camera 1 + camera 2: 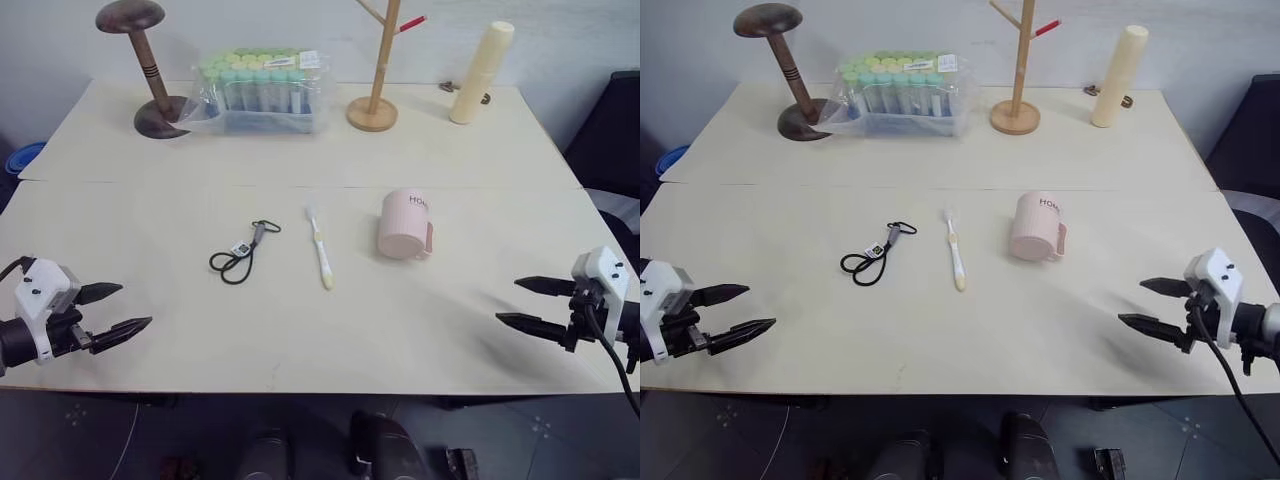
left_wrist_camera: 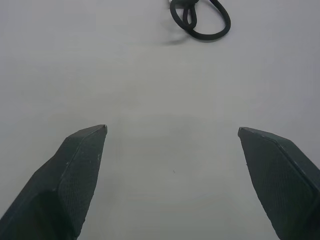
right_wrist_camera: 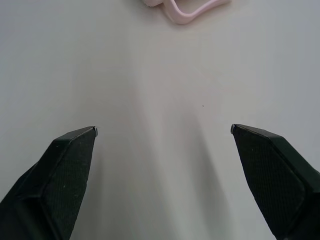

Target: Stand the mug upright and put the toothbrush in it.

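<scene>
The pale pink mug [image 1: 403,226] sits on the table right of centre, handle to the right. A closed pale end faces towards me and its opening is hidden. Its handle [image 3: 190,12] shows ahead of my right gripper. The white toothbrush [image 1: 320,248] lies flat just left of the mug, its yellow end towards me. My left gripper [image 1: 136,306] hovers open and empty near the front left edge. At the front right, my right gripper [image 1: 507,300] is also open and empty, well short of the mug.
A black cord loop [image 1: 240,255] lies left of the toothbrush. Along the back stand a dark wooden hat stand [image 1: 150,75], a plastic pack of tubes [image 1: 262,92], a wooden branch stand [image 1: 375,105] and a tall cream cylinder [image 1: 480,72].
</scene>
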`<state>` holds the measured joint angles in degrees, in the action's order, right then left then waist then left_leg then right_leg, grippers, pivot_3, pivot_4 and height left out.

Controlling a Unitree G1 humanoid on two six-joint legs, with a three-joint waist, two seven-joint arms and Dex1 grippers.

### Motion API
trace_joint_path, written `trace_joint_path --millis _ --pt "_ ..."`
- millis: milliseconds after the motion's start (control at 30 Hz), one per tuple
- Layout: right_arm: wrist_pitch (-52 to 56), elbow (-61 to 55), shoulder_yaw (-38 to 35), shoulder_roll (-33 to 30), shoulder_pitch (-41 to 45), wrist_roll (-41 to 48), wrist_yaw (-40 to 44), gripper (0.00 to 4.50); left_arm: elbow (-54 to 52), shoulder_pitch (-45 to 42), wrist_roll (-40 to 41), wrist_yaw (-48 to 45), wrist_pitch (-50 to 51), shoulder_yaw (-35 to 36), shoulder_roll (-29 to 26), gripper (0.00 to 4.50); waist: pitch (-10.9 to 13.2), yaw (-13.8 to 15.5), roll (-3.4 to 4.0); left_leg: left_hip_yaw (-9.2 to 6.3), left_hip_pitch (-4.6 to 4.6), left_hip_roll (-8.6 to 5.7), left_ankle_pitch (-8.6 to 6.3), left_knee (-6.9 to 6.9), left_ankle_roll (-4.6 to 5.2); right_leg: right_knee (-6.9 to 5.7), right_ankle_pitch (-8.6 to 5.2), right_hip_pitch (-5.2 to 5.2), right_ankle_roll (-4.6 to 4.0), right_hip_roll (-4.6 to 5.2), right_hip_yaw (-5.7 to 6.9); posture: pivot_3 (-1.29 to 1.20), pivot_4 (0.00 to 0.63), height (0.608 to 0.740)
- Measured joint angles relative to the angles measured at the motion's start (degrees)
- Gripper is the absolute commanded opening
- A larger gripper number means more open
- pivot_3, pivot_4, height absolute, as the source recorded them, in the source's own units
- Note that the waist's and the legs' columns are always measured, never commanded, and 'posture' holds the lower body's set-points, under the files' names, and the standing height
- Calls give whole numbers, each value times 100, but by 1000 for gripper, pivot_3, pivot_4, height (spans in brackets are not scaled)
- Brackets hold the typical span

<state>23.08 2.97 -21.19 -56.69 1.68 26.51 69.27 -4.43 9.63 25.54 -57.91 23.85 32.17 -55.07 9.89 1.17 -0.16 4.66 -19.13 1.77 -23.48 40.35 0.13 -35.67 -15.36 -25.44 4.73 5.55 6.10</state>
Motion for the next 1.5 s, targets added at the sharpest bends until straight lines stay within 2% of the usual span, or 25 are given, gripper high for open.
trace_joint_path --millis 700,800,933,1067,1167,1300,1400,1500 --pt "305 -161 -110 88 162 112 -578 4500 -393 -178 154 349 657 -23 117 4454 0 0 0 4 3 -2 1 1 -1 -5 0 0 1 -1 -3 0 150 740" --pt "486 -438 -135 257 155 231 -831 4500 -467 -284 190 477 752 -53 237 4454 0 1 0 3 1 -2 1 0 -3 -6 0 -1 1 -1 -3 0 150 740" --pt "863 -1334 -197 391 -349 622 -917 4500 -687 -308 348 447 1013 -139 232 4454 0 20 0 0 -1 -2 0 1 -4 -5 1 -1 2 0 -2 0 150 740" --pt "1086 -1829 -272 393 -495 815 -1076 4500 -678 -607 426 441 1192 -148 138 4454 0 12 0 0 1 -5 0 13 -4 -12 2 0 4 -1 -9 0 150 740" --pt "1242 -2033 -388 393 -491 905 -1255 4500 -670 -1072 641 542 1566 -189 97 4454 0 26 0 -1 -1 -7 0 13 -4 -14 2 0 4 -1 -7 0 150 740" --pt "1660 -2775 -413 439 -307 1449 -1500 4500 -740 -2375 1127 1123 2662 -677 141 4454 -1 31 -1 -16 -4 -16 0 23 -4 -18 3 1 6 -1 -6 0 150 740" --pt "1771 -3279 -360 561 -12 1744 -1819 4500 -701 -3915 1123 2091 3943 -1545 701 4454 0 67 -3 -20 -14 -25 0 50 -4 -25 7 9 12 -4 -2 0 150 740" --pt "1886 -3716 -149 624 392 1896 -2224 4500 -479 -4867 848 2882 4729 -2303 1255 4454 -1 38 -11 -17 -13 -28 0 54 -4 -25 8 10 15 -6 -4 0 150 740"
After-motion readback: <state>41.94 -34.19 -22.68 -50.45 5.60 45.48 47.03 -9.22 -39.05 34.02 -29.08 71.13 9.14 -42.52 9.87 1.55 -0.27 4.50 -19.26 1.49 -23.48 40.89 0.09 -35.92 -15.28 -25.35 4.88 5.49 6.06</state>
